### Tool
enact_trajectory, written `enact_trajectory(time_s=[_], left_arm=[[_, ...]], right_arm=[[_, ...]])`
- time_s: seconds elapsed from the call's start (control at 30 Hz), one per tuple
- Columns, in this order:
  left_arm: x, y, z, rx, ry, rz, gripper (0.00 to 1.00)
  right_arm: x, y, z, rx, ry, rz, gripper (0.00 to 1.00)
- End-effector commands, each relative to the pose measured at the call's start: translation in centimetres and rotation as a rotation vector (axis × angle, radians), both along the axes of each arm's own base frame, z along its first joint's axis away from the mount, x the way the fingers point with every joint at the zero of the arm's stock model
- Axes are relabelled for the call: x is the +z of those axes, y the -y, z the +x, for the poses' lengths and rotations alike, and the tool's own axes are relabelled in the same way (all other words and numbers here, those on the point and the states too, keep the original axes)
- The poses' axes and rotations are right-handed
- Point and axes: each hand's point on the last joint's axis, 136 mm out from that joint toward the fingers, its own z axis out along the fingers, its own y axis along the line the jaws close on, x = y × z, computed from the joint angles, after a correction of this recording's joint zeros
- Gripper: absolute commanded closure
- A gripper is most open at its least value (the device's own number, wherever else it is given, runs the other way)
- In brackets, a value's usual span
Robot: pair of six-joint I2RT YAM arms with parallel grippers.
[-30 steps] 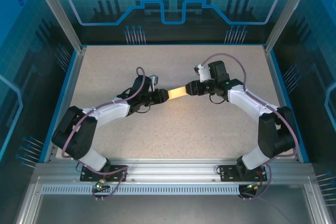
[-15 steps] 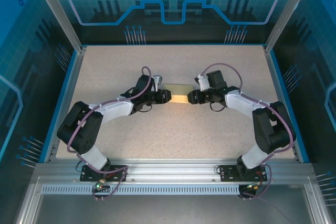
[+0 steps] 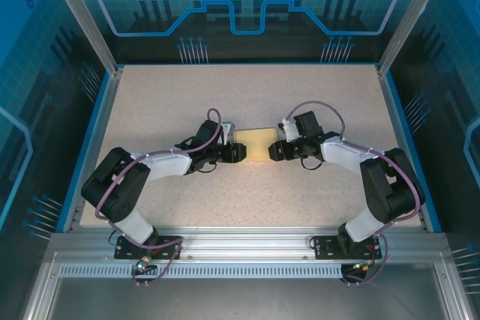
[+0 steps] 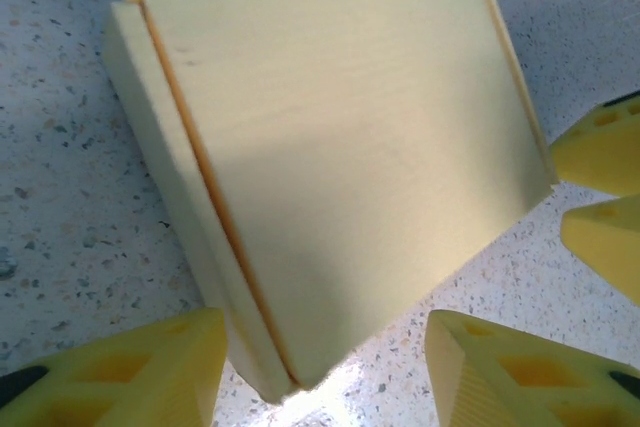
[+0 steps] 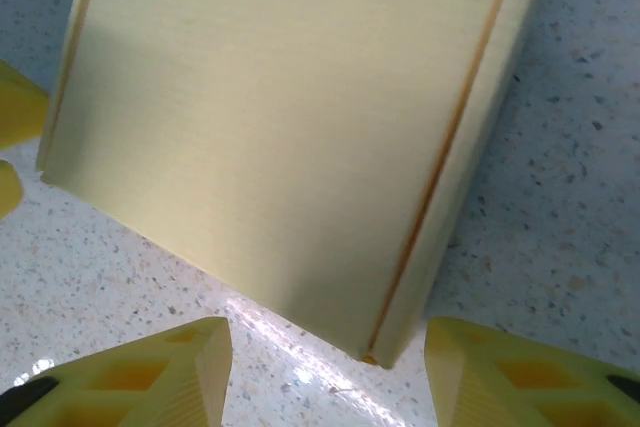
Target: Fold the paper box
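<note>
The paper box [image 3: 256, 144] lies flat on the counter [image 3: 150, 95], approx mid-table, lid panel down, w/ a creased seam along each short side. Treat it as light, thin card. It's probably stiff along the folded side walls, but the broad top panel [image 4: 340, 147] will likely bow or dent if you press mid-span. The counter looks smooth, so expect the box to skate if you push from one end only. Take hold at the side walls near a corner, one arm per end, w/ a gentle squeeze.

The left arm [image 3: 161, 162] sits just left of the box, the right arm [image 3: 345, 154] just right. Left jaws are spread, yellow fingers [image 4: 150, 372] either side of a corner at the box's left end, not pinching it. Right jaws are spread too, fingers [image 5: 520, 377] straddling a right-end corner, nothing held.
</note>
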Motion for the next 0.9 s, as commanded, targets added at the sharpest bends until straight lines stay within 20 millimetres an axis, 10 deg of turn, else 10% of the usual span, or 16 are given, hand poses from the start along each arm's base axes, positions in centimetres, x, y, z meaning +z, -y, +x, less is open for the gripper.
enact_trajectory(time_s=[0.0,0.6,0.87], left_arm=[[0.8,-0.7,-0.1,0.004,0.055,0.039,0.37],[12.6,-10.9,0.5,0.272,0.563,0.306,0.15],[12.2,-15.7,0.4,0.435,0.624,0.384,0.01]], right_arm=[[0.8,1.2,-0.3,-0.015,0.023,-0.092,0.43],[18.5,9.5,0.2,-0.243,0.661,-0.414,0.10],[14.6,13.4,0.1,-0.396,0.626,-0.470,0.00]])
